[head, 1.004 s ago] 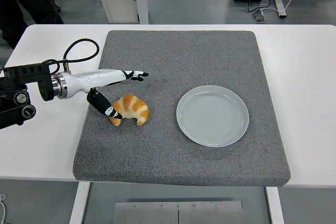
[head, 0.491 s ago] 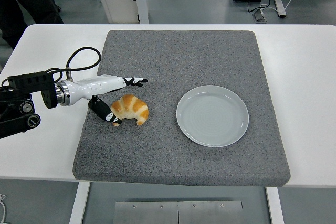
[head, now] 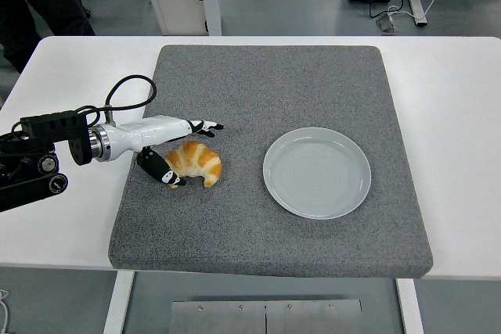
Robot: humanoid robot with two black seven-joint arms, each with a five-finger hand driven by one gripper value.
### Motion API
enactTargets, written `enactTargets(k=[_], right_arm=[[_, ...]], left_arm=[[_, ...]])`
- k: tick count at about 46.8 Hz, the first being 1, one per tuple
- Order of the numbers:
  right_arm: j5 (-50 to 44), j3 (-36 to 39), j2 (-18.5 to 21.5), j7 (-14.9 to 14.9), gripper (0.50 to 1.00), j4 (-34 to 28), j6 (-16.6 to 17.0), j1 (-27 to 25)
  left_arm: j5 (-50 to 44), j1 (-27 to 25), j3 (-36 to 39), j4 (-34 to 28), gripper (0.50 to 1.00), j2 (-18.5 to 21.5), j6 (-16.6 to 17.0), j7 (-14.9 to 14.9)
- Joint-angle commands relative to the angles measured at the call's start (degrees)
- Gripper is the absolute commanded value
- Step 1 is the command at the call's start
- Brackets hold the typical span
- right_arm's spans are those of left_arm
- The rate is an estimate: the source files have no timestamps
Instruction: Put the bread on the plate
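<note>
The bread (head: 195, 163), a croissant, is seen lying on the grey mat (head: 266, 84) on the table (head: 454, 99), well apart from the empty plate (head: 316, 171) to its right. The left robot hand (head: 177, 149) is spread wide around the bread's left end, fingers above and thumb below, with nothing yet gripped. Grasp, lift, carry and placing are judged still to be done. Whether the thumb is touching the bread cannot be told. The right arm is not shown.
</note>
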Motion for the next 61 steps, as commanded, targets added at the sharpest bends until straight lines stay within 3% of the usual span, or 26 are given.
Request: enactTargets(k=[1,26,34,46,61], right_arm=[[0.1,0.0,0.0,0.0,1.0,0.0,0.0,0.0],[0.0,0.0,0.0,0.0,1.0,0.0,0.0,0.0],[0.0,0.0,0.0,0.0,1.0,0.0,0.0,0.0],[0.0,0.0,0.0,0.0,1.0,0.0,-0.1,0.0],[0.0,0.0,0.0,0.0,1.0,0.0,0.0,0.0]], left_arm=[[0.6,0.0,0.7,0.0,0.801,-0.1,1.3,0.1],[0.6,-0.8,1.3,0.8,0.663,0.0,1.8,0.0],[0.0,-1.4,0.4,0.8,0.663,0.5,1.8,0.2],[-0.5,-6.7,-3.1,0.6,0.663,2.9,0.8,0.1],[-0.6,-9.1,-11.5,0.6,0.663,6.1,-6.4,-0.4]])
